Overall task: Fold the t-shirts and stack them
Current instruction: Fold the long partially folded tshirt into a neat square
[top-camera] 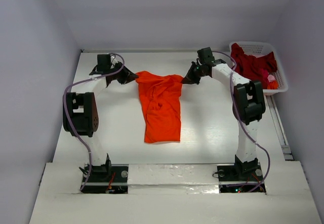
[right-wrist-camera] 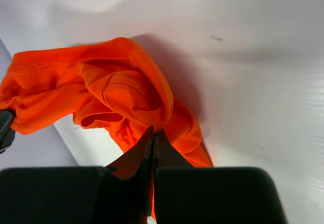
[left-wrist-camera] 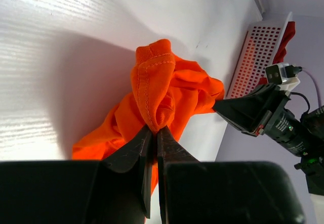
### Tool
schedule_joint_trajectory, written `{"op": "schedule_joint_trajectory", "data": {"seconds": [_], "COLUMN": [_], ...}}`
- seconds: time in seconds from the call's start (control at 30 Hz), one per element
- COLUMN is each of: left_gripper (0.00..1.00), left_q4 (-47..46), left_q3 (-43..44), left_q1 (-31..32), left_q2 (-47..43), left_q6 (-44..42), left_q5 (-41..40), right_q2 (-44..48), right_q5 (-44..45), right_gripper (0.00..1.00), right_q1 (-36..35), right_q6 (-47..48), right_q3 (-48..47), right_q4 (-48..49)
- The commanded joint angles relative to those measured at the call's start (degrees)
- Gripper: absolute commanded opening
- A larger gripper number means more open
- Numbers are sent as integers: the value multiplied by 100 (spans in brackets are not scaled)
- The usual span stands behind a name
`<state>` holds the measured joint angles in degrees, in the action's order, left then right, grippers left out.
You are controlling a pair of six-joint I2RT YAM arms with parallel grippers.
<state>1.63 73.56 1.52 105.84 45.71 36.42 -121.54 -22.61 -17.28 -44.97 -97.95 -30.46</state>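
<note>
An orange t-shirt (top-camera: 161, 107) was seen held up by its far edge between two robot arms, above a white table (top-camera: 212, 133). The left gripper (top-camera: 134, 77) was clamped tight on one upper corner of the cloth, and the right gripper (top-camera: 184, 80) was pinched tight on the other. In each wrist view, a bunched fold of orange fabric was shown squeezed between jaws that nearly touched. The far edge was thereby stretched between the two grips, apparently so that the shirt could be spread and laid flat for folding. The rest of the shirt was draped toward the arms' bases, with its lower part lying on the table, narrow and wrinkled. No fold was judged to have been made yet.

At the far right corner a white latticed basket (top-camera: 255, 45) was placed, well apart from the orange shirt. A dark red t-shirt (top-camera: 250, 62) was heaped in it, presumably kept there for its turn. Small bits of pink and orange were glimpsed at the basket's near end; what they were could not be told.

Counted: two arms, two grippers, two t-shirts, one basket.
</note>
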Motion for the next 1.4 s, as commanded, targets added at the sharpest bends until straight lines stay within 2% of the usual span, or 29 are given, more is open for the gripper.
{"op": "schedule_joint_trajectory", "data": {"seconds": [0.0, 0.43, 1.0, 1.37], "left_gripper": [0, 0, 0, 0], "left_q4": [162, 786, 1322, 1946], "left_q3": [-87, -298, -940, -457], "left_q1": [41, 147, 314, 314], "left_q2": [-511, -1372, -2392, -2841], "left_q6": [-186, -370, -502, -440], "left_q5": [-13, -30, -57, -21], "right_q2": [332, 1122, 1905, 2397], "right_q5": [-129, -235, -340, -314], "right_gripper": [0, 0, 0, 0], "right_q1": [-135, -188, -346, -566], "right_q6": [129, 278, 401, 384], "right_q3": [232, 1216, 1999, 2210], "right_q4": [145, 260, 251, 110]}}
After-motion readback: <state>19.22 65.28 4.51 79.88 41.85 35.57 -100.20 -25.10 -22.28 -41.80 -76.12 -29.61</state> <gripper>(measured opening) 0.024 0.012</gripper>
